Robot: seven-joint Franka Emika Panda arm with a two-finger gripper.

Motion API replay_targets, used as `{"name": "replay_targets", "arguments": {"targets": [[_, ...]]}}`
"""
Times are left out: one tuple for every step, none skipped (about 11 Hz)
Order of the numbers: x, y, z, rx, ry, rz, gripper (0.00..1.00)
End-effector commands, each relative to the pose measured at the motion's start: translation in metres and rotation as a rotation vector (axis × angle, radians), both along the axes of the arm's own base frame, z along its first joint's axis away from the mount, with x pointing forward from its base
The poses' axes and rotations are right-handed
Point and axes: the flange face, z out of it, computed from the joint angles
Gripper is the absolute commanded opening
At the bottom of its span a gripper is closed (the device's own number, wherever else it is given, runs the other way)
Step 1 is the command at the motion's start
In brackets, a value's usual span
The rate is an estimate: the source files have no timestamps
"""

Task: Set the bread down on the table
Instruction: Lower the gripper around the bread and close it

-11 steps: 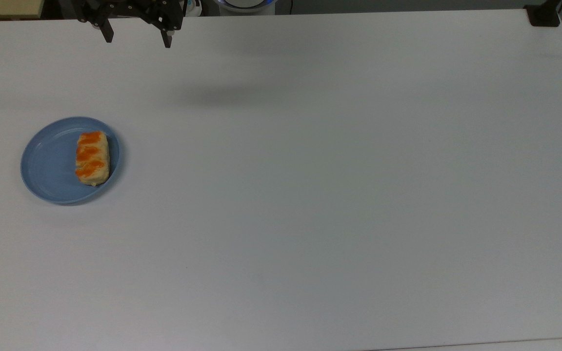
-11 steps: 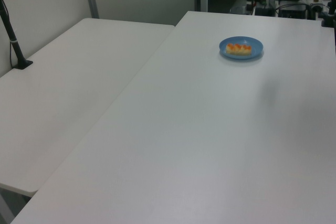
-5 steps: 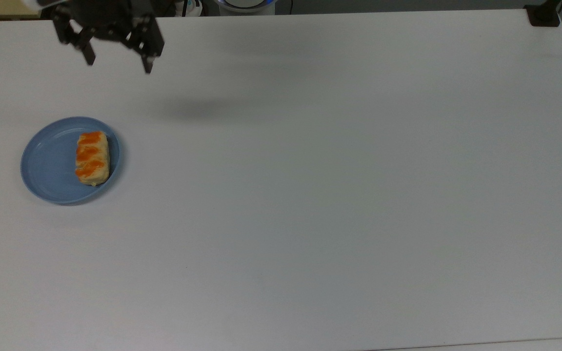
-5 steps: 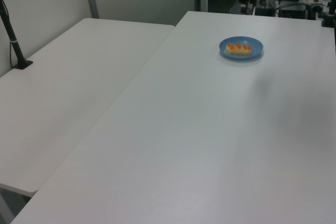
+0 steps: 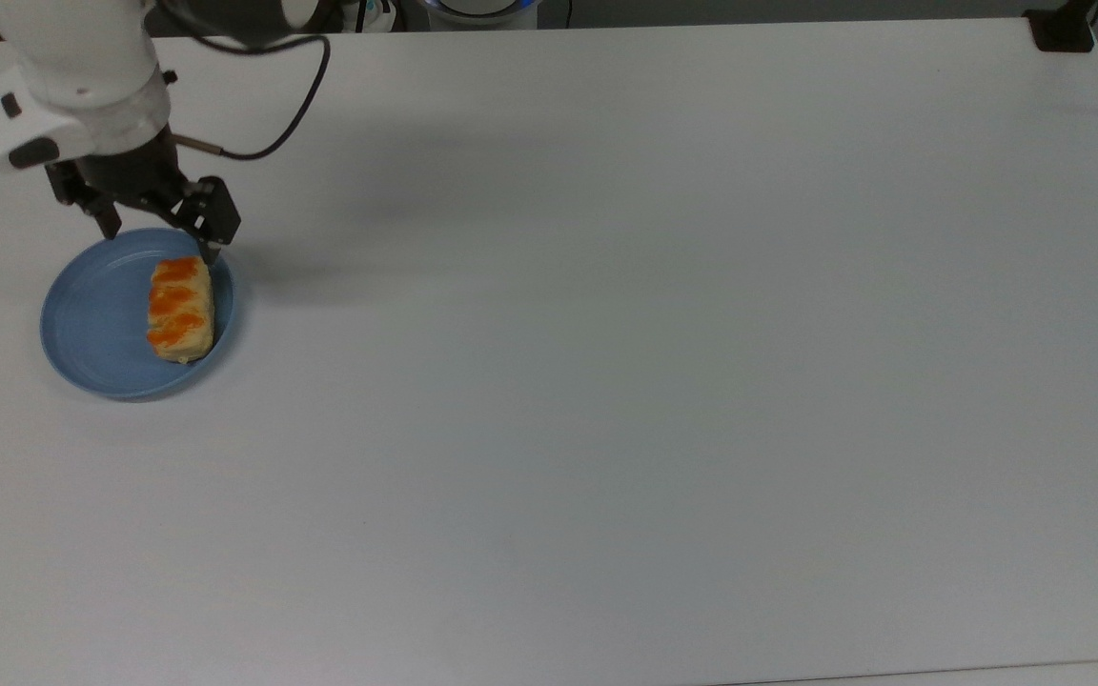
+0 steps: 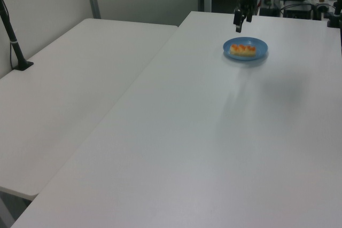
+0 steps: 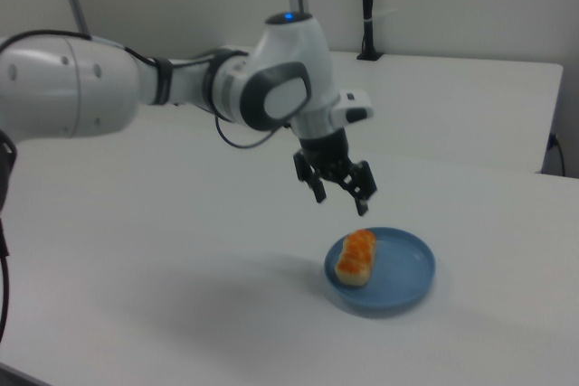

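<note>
Here the bread (image 5: 180,308) lies on the blue plate (image 5: 96,329), hand (image 5: 160,241) open above.

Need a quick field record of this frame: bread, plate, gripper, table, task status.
bread: lying on the blue plate, toward the top view's right side of it
blue plate: on the table, near the top view's left edge
gripper: open, jaws spread, above the plate's far rim in the right view; not touching the bread
table: white
arm: white, reaching in from the right view's left
task status: bread not yet grasped, not yet on the table
</note>
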Motion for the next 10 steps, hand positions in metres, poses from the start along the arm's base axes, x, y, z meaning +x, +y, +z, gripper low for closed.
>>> {"name": "replay_targets", "arguments": {"targets": [[-0.006, -0.032, -0.019, -0.032, 0.021, 0.103, 1.0], [-0.008, -0.034, -0.035, -0.029, 0.051, 0.111, 1.0], [-0.006, -0.033, -0.055, -0.03, 0.066, 0.116, 1.0], [-0.003, -0.033, -0.074, -0.042, 0.058, 0.12, 1.0], [-0.001, -0.032, -0.089, -0.051, 0.048, 0.124, 1.0], [0.002, -0.03, -0.098, -0.053, 0.05, 0.124, 1.0], [0.005, -0.025, -0.105, -0.053, 0.053, 0.131, 0.99], [0.006, -0.02, -0.108, -0.055, 0.055, 0.14, 0.9], [0.007, -0.019, -0.109, -0.055, 0.056, 0.142, 0.73], [0.007, -0.019, -0.107, -0.054, 0.053, 0.139, 0.54]]}}
